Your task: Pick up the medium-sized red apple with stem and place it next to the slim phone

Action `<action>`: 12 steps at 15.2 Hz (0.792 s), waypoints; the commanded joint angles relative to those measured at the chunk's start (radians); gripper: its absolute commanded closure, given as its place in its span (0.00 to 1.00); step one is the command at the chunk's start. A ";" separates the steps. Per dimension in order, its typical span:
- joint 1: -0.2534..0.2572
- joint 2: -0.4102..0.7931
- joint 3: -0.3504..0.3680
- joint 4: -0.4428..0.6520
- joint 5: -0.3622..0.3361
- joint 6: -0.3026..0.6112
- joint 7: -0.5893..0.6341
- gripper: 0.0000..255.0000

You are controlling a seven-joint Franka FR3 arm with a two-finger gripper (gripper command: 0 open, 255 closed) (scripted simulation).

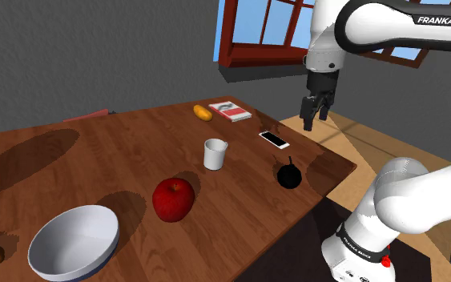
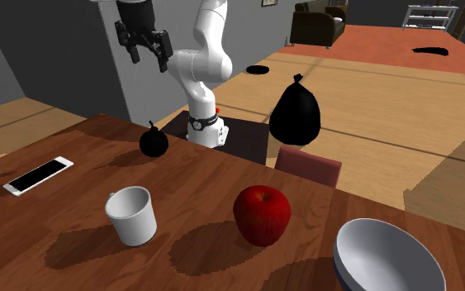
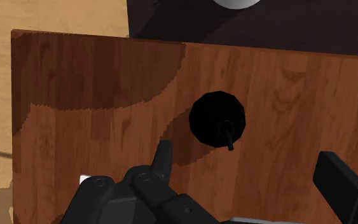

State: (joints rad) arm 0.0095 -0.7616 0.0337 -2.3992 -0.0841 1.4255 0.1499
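Note:
A red apple (image 1: 173, 199) (image 2: 263, 214) stands on the wooden table (image 1: 95, 164) between a white mug and a white bowl. A smaller black apple-shaped thing with a stem (image 1: 289, 175) (image 2: 153, 141) (image 3: 217, 119) sits near the table edge by the stand. The slim white-edged phone (image 1: 274, 139) (image 2: 38, 175) lies flat beyond it. My gripper (image 1: 312, 114) (image 2: 144, 48) (image 3: 250, 181) hangs open, high above the table, over the black apple-shaped thing and holding nothing.
The white mug (image 1: 215, 154) (image 2: 131, 215) stands between the red apple and the phone. The white bowl (image 1: 74, 242) (image 2: 387, 256) is at the near end. A red book (image 1: 230, 110) and an orange thing (image 1: 203, 113) lie at the far edge.

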 commanded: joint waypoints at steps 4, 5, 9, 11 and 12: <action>0.032 0.006 0.040 -0.044 0.041 0.106 0.032 0.00; 0.043 0.011 0.055 -0.057 0.054 0.142 0.042 0.00; 0.084 0.041 0.113 -0.098 0.099 0.289 0.083 0.00; 0.104 0.064 0.144 -0.112 0.117 0.364 0.103 0.00; 0.113 0.077 0.160 -0.117 0.125 0.402 0.113 0.00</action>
State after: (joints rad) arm 0.1110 -0.6850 0.1784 -2.4976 0.0303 1.7831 0.2532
